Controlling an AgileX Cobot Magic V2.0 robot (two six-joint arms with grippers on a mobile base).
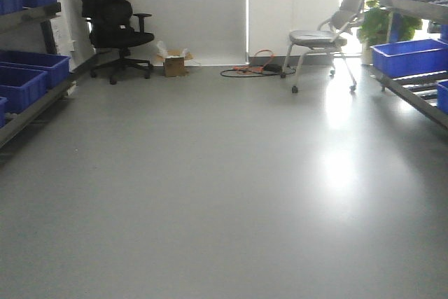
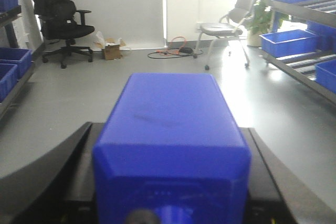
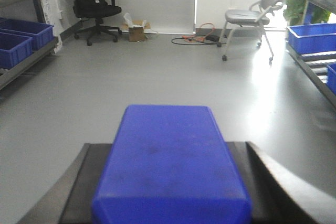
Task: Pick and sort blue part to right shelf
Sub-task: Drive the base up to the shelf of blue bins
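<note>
In the left wrist view a matte dark-blue part (image 2: 170,114) with flat sides and sloped shoulders fills the foreground, its knob end towards the camera. My left gripper (image 2: 170,129) is shut on it, black fingers (image 2: 79,153) against both sides. In the right wrist view my right gripper (image 3: 170,148) is shut on a similar blue block (image 3: 170,161) whose knob is hidden. The right shelf (image 1: 413,85) with blue bins (image 1: 406,54) stands along the right wall, far from both grippers. Neither gripper shows in the front view.
Another rack with blue bins (image 1: 31,75) lines the left wall. At the back stand a black office chair (image 1: 112,19), a cardboard box (image 1: 173,63), cables (image 1: 255,69), a grey chair (image 1: 325,33) and a plant (image 1: 378,5). Grey floor (image 1: 210,187) lies between.
</note>
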